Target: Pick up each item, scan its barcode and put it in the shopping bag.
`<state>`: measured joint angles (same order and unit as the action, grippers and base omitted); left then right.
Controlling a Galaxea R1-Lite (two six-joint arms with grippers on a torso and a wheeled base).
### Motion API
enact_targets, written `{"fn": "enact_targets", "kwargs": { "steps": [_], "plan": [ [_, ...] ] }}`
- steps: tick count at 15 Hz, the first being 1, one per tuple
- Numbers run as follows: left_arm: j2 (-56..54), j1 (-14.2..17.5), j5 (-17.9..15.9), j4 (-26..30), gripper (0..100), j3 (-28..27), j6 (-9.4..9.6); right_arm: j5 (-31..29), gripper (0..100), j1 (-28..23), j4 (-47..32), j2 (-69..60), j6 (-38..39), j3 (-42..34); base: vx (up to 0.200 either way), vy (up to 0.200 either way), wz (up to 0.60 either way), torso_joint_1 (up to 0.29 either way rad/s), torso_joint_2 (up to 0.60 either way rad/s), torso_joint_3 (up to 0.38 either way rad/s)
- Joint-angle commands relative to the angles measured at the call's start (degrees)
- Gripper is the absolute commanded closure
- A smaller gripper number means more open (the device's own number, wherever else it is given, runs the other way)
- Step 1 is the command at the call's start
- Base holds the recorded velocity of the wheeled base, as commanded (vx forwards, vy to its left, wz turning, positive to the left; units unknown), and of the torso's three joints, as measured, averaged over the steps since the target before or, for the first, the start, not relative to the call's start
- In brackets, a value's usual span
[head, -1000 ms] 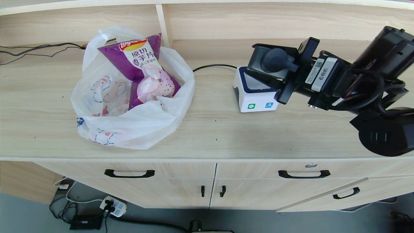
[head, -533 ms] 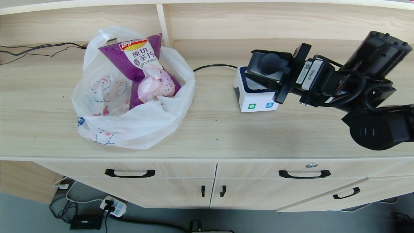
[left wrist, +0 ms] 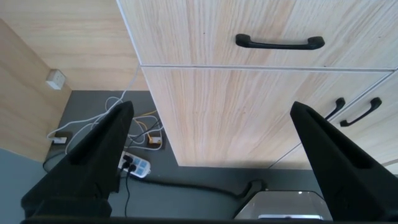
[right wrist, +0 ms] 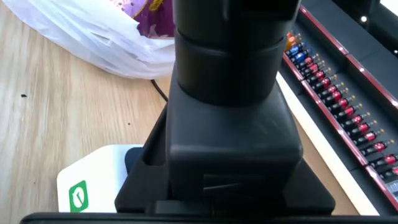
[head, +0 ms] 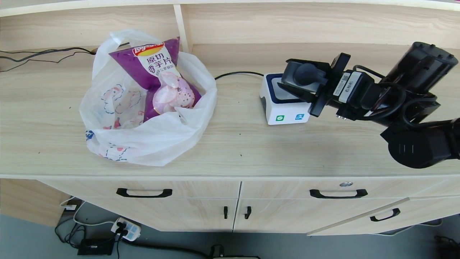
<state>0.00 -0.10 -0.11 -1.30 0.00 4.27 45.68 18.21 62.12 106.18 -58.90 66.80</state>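
Head view: the right gripper (head: 299, 78), clamped on a black item (head: 306, 73), has shifted slightly right above the scanner (head: 285, 112), so scanning appears under way.

Even, diffuse light from above fills the head view. The tabletop (head: 237, 144) is bright, with a faint, soft shadow under the right arm (head: 417, 144) and a thin one along the shopping bag (head: 151, 140). The bag's plastic carries mild glare. The upper shelf edge (head: 107, 4) bows slightly toward the corners. The floor (head: 36, 237) is dimmer. The left tool's (left wrist: 211, 162) fingers (left wrist: 93, 168) are dark silhouettes against the lit cabinet front (left wrist: 217, 106). The black item (right wrist: 224, 124) shows dull highlights.
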Motion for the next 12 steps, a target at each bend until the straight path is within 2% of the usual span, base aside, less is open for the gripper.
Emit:
{"fn": "enact_targets", "kwargs": {
  "steps": [1, 2, 4, 5, 6, 9, 10, 12],
  "plan": [
    [0.09, 0.01, 0.02, 0.07, 0, 0.00, -0.14, 0.02, 100, -0.28, 0.19, 0.26, 0.19, 0.08, 0.000, 0.000, 0.00, 0.000, 0.00, 0.000],
    [0.09, 0.01, -0.07, 0.16, 0, 0.00, -0.22, 0.02, 100, -0.11, 0.72, 0.17, 1.07, -0.01, 0.000, 0.000, 0.00, 0.000, 0.00, 0.000],
    [0.09, 0.01, -0.07, 0.07, 0, 0.00, -1.89, -0.59, 100, -0.20, 3.44, -1.41, 4.41, -1.77, 0.000, 0.000, 0.00, 0.000, 0.00, 0.000],
    [0.09, 0.01, 0.02, 0.07, 0, 0.00, -2.51, -2.79, 100, -0.20, 4.41, -4.05, 7.84, -3.96, 0.000, 0.000, 0.00, 0.000, 0.00, 0.000],
    [0.00, 0.01, 0.02, 0.07, 0, 0.00, -2.60, -6.48, 100, -0.55, 4.76, -8.01, 11.36, -8.01, 0.000, 0.000, 0.00, 0.000, 0.00, 0.000],
    [0.09, 0.01, 0.02, 0.07, 0, 0.00, -2.60, -25.81, 100, -0.90, 7.84, -20.31, 23.13, -22.68, 0.000, 0.000, 0.00, 0.000, 0.00, 0.000],
    [0.09, 0.01, 0.02, 0.07, 0, 0.00, -2.42, -29.59, 100, -0.37, 7.93, -22.16, 26.65, -25.23, 0.000, 0.000, 0.00, 0.000, 0.00, 0.000],
    [0.09, 0.01, 0.02, 0.16, 0, 0.00, -1.89, -30.12, 100, -0.11, 8.10, -23.47, 31.66, -27.78, 0.000, 0.000, 0.00, 0.000, 0.00, 0.000]
  ]
}}
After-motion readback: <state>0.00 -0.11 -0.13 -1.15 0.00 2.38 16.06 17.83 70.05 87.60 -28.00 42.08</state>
